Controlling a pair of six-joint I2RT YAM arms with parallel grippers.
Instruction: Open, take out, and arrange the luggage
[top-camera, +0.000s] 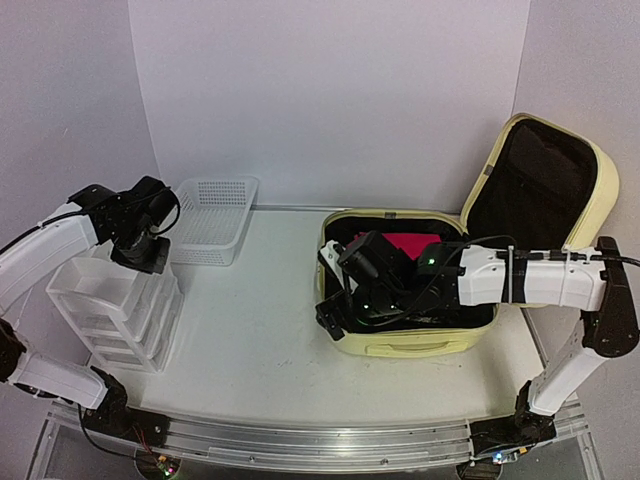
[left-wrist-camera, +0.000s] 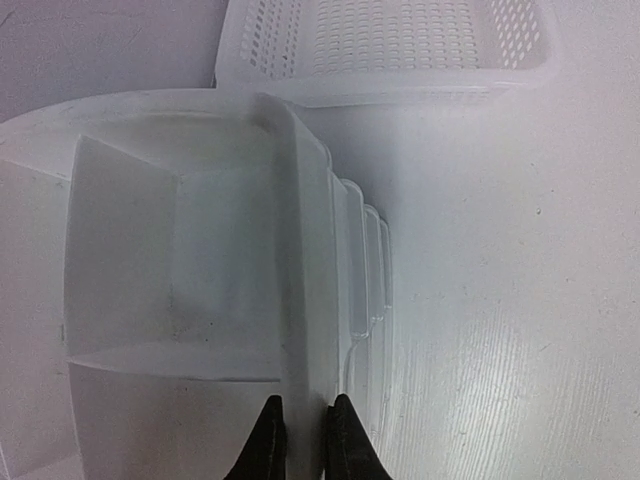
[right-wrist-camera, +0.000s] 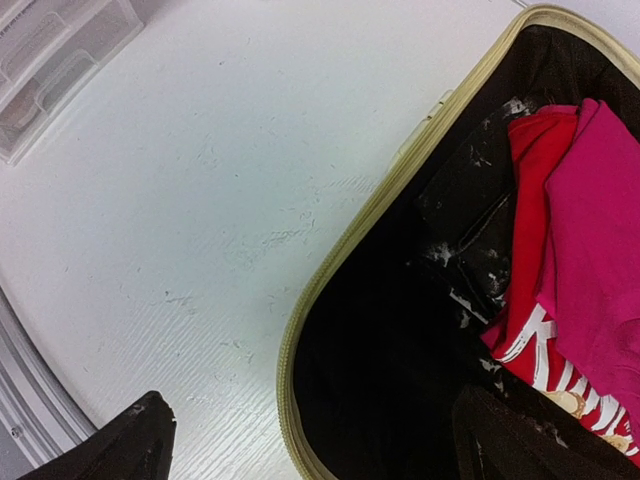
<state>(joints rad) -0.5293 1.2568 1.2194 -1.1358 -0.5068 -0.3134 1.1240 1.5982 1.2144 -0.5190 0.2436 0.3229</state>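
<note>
Luggage (top-camera: 400, 345): on the worktop (top-camera: 250, 340), well right of the drawer unit (top-camera: 115, 310); base flat, lid raised on the side away from the unit, lining facing it, so the clothes (right-wrist-camera: 590, 250) are reachable; long axis apparently near-to-far, though uncertain. Right gripper (right-wrist-camera: 320, 440): jaws wide apart above the corner nearest the unit, likely ready to grasp. Left gripper (left-wrist-camera: 306, 440): pinched on the unit's top drawer lip, probably to pull it.

Bright, even light falls from above and shadows are faint. Ahead of the left gripper (left-wrist-camera: 305, 440), the translucent white plastic drawer unit (left-wrist-camera: 180, 260) glares, washed out and hazy. Beside the right gripper (right-wrist-camera: 315, 440), the black lining of the pale-yellow hard-shell suitcase (right-wrist-camera: 370, 350) swallows detail.
</note>
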